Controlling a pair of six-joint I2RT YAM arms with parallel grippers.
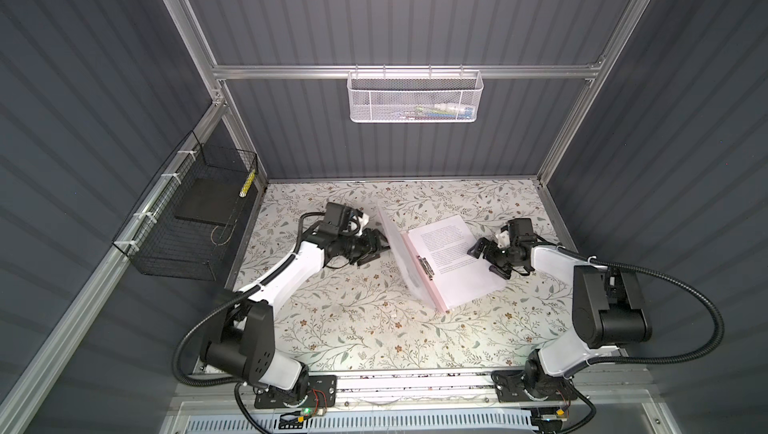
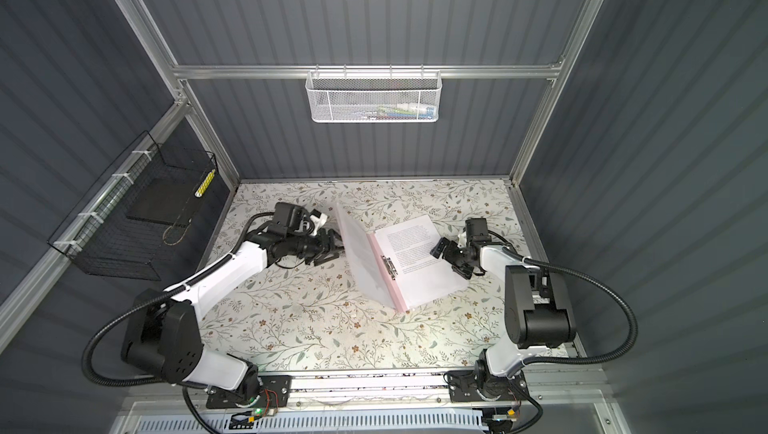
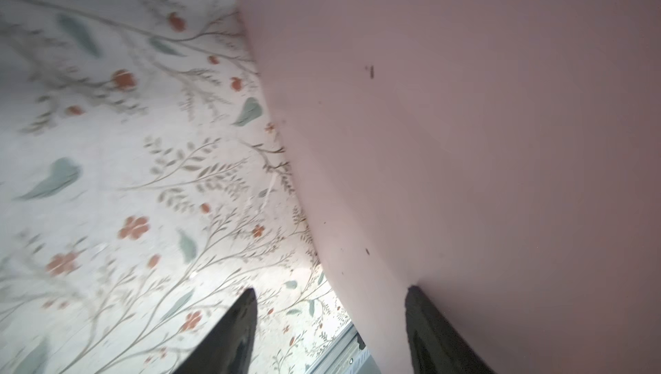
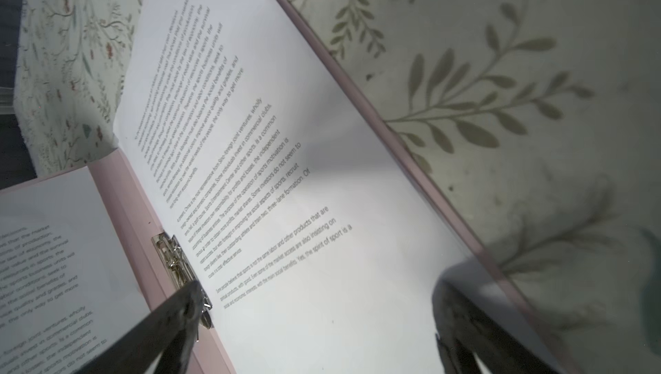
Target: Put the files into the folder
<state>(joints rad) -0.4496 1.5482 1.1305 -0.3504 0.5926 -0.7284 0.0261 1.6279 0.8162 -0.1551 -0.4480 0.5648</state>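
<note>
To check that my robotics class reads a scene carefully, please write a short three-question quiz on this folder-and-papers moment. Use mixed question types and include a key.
1. True or false: the white printed paper sheets lie on the open pale pink card folder.
2. The silver metal fastener clip sits: A) along the folder's spine; B) at the folder's outer long edge; C) in the middle of the sheets.
3. Fill in: the left end effector and right end effector both have jaws ____.
Key: 1 true; 2 A; 3 open.
</note>
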